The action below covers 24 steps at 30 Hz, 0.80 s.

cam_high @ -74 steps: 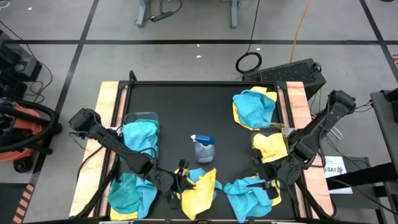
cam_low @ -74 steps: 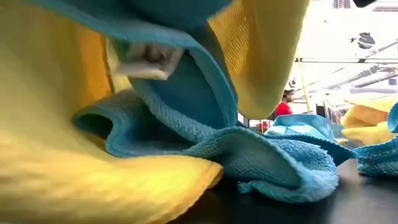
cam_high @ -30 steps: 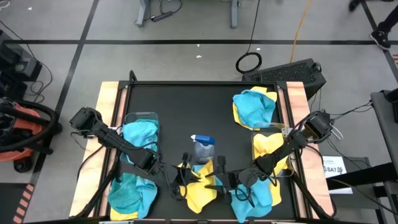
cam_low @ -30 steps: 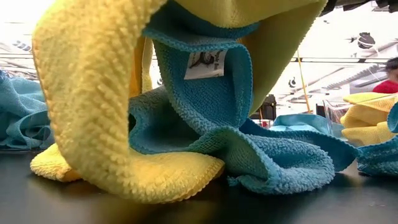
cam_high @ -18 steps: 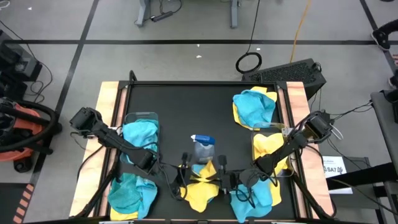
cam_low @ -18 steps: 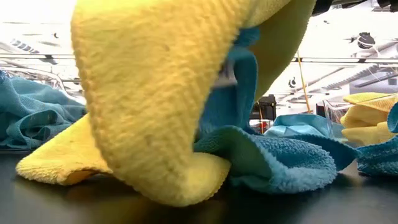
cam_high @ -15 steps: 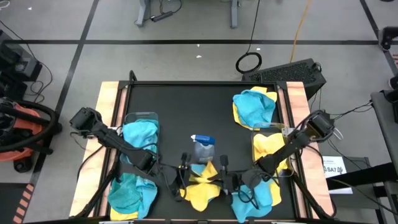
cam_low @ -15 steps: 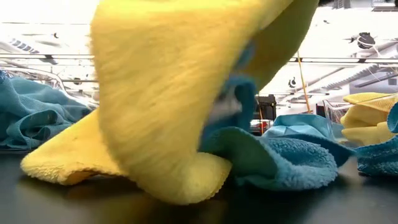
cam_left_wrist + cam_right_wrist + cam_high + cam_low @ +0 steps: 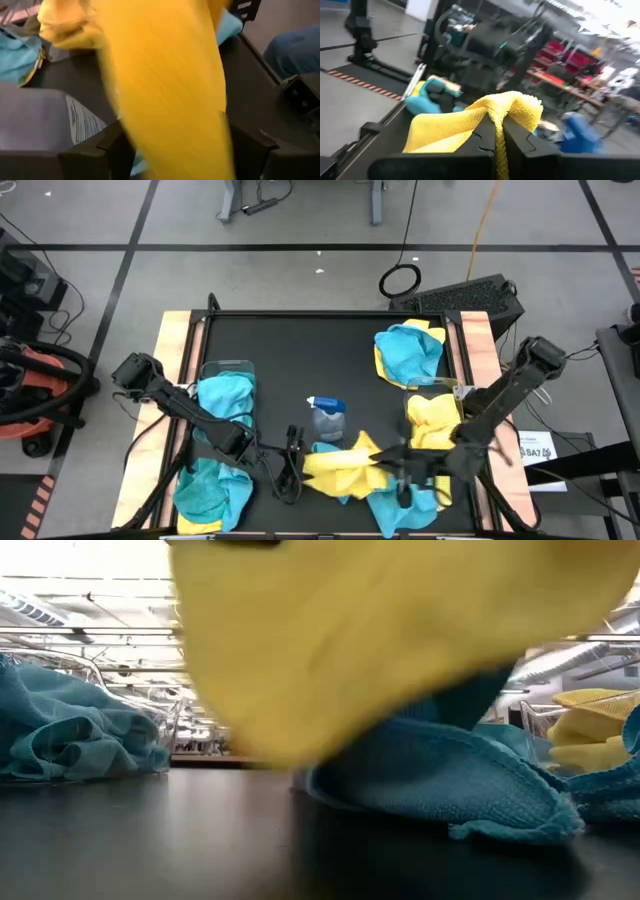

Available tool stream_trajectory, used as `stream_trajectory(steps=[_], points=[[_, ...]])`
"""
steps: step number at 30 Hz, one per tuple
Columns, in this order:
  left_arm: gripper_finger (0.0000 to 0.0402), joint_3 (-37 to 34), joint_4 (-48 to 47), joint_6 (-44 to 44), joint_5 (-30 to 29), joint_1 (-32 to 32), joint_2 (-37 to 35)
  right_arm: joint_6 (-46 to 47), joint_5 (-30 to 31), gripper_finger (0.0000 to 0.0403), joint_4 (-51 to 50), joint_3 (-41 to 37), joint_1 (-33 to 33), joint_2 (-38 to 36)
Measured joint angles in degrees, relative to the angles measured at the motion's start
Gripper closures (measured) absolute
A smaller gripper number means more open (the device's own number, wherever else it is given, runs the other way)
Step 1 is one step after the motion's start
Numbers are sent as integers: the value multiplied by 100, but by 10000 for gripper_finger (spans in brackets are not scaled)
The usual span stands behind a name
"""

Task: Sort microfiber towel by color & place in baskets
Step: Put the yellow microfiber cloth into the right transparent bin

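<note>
A yellow microfiber towel hangs stretched left to right above the table's near middle; it covers the upper middle and right of the low view. My right gripper is shut on its right end. My left gripper is open at its left end; in the left wrist view the towel runs between the spread fingers. The left basket holds a teal towel. The right basket holds a yellow towel. My right gripper pinches a bunched fold at the yellow towel's right end between its two fingers, and the fold sticks out past the fingertips. The fingers come about level from the table's right side. The towel is lifted clear of the table and trails toward my left gripper.
A grey spray bottle with a blue top stands just behind the lifted towel. Teal towels lie under it at the near right and at the near left. A teal-and-yellow pile lies at the far right.
My right gripper has shut on the yellow towel's right end, then risen and moved toward the table's right edge. My left gripper has opened and stayed in place. The yellow towel has lifted off the table and stretched rightward, baring the teal towel beneath it.
</note>
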Motion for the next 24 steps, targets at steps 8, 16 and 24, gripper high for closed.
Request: stream_trajectory(steps=[8,16,24], points=[[150,-4,-251,-152,-11,0,2,-1109,1952,402,-127,0,966,-1116],[150,-4,-431,-298,-20,0,2,-1960,3679,403,-131,0,1759,-1803],[150,-4,-443,-305,-20,0,2,-2640,4289,403,88,2,2400,-2163]])
